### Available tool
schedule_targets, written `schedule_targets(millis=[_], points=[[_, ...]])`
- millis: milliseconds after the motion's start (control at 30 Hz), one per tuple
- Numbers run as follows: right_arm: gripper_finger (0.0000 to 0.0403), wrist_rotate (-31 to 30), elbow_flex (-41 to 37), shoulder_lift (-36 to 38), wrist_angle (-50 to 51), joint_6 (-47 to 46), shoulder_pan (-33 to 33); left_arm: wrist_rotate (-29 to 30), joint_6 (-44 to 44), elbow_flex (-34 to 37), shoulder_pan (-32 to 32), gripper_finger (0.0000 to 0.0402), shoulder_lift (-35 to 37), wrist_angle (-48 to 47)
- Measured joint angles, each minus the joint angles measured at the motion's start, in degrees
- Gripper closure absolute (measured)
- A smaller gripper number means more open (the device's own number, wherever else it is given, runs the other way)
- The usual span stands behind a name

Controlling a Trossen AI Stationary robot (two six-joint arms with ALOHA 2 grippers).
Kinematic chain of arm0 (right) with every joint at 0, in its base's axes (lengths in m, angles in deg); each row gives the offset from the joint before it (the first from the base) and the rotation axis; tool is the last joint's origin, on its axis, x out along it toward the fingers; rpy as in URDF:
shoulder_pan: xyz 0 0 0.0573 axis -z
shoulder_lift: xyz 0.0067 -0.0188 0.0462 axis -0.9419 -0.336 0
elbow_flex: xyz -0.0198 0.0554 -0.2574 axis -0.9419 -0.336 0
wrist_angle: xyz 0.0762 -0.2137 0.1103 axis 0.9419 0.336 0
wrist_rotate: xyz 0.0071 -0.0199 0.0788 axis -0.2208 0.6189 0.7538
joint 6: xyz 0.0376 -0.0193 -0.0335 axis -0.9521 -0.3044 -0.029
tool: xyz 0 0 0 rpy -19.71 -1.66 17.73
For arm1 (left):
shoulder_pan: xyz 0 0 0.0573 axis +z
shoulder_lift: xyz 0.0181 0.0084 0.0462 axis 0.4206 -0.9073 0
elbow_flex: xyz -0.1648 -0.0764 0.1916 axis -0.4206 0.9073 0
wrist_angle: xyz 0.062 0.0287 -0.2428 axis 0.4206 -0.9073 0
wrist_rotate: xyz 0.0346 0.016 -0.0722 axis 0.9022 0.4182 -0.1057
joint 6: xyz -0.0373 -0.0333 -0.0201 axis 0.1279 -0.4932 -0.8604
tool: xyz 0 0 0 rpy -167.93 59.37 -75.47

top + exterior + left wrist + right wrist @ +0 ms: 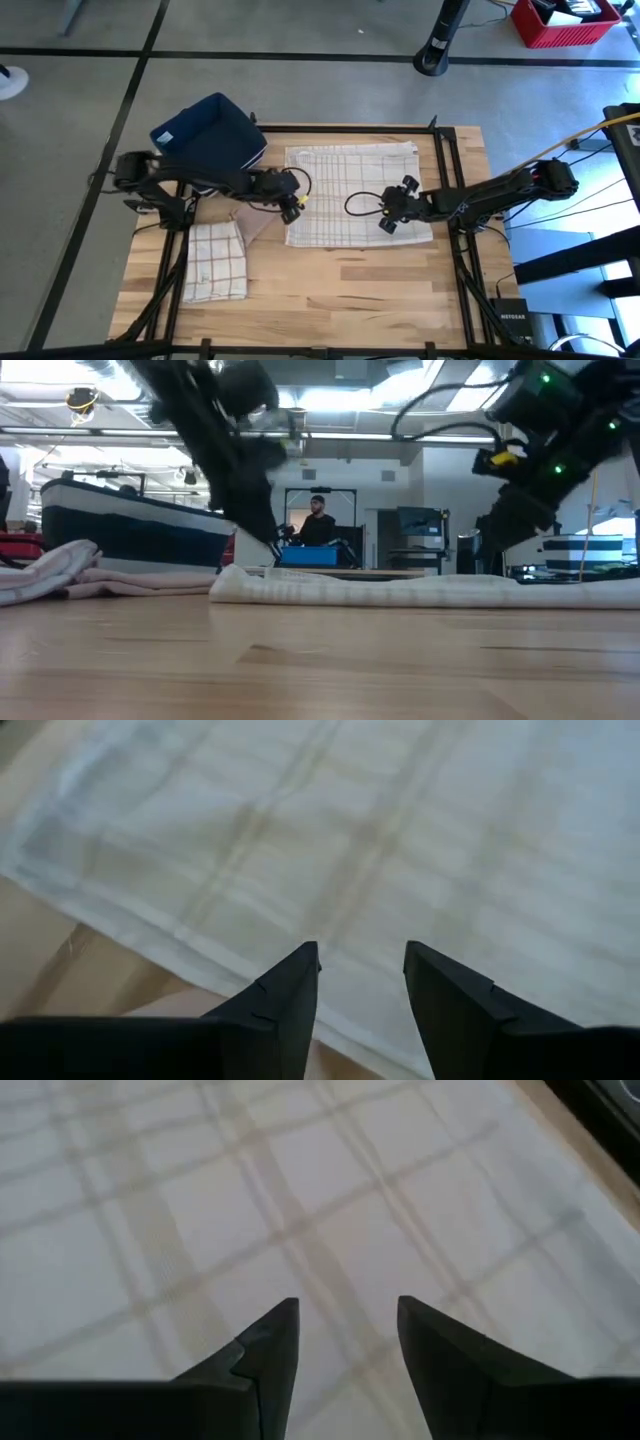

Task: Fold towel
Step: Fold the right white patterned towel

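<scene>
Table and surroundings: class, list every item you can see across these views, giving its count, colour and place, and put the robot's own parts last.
Spread towel: one, white with faint plaid lines, flat on the table's middle toward the far edge.
Folded towel: one, white with red check, near the table's left front.
Bin: one, dark blue, tilted at the table's far left corner.
Table: one, light wood.
Crate: one, red, on the floor beyond the far right.
Person: one, dark clothing, in the room behind.
Left gripper: one, dark, fingers apart over the spread towel's left edge.
Right gripper: one, dark, fingers apart over the towel's right part.
</scene>
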Motion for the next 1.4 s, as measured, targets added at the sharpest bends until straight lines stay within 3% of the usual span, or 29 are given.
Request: schedule_targets(millis=[167,300,400,633,767,900,1033,1100,1233,1400], points=[[0.023,5.1,-4.5,0.0,-3.2,-2.0,0.0,-2.5,2.5,0.0,1.3,0.0258,-8.9,-0.4],[0.023,18.5,-6.6,0.0,-3.4,-5.9,-0.1,-7.7,2.5,-0.5,-0.9,0.0258,-11.3,-3.5],[0.023,26.2,-6.9,0.2,-4.7,-10.0,-2.4,-8.7,2.5,-0.5,-4.6,0.0258,-11.1,-7.9],[0.023,34.2,-2.3,0.1,-1.3,-13.1,-12.3,-12.8,3.6,-0.4,-11.2,0.0258,-6.6,-12.0],[0.023,32.5,6.2,1.8,7.8,-8.3,-12.8,-12.9,2.8,-3.4,-10.9,0.0258,-0.2,-13.4],[0.023,20.2,15.4,3.4,19.5,0.9,-11.3,-9.5,4.0,-6.2,-6.9,0.0258,6.1,-14.9],[0.023,8.7,19.6,4.6,24.0,10.0,-5.1,-5.5,9.6,-6.9,1.1,0.0259,10.2,-15.0],[0.023,8.5,19.5,5.3,23.9,13.8,0.4,-5.9,13.0,-6.2,6.3,0.0262,9.8,-15.1],[0.023,13.3,16.9,5.3,24.1,18.7,12.4,-14.4,19.3,-4.4,16.0,0.027,5.4,-13.7],[0.023,19.9,11.5,5.3,20.8,22.2,22.4,-18.8,23.8,-4.0,20.7,0.0278,-3.1,-12.8]])
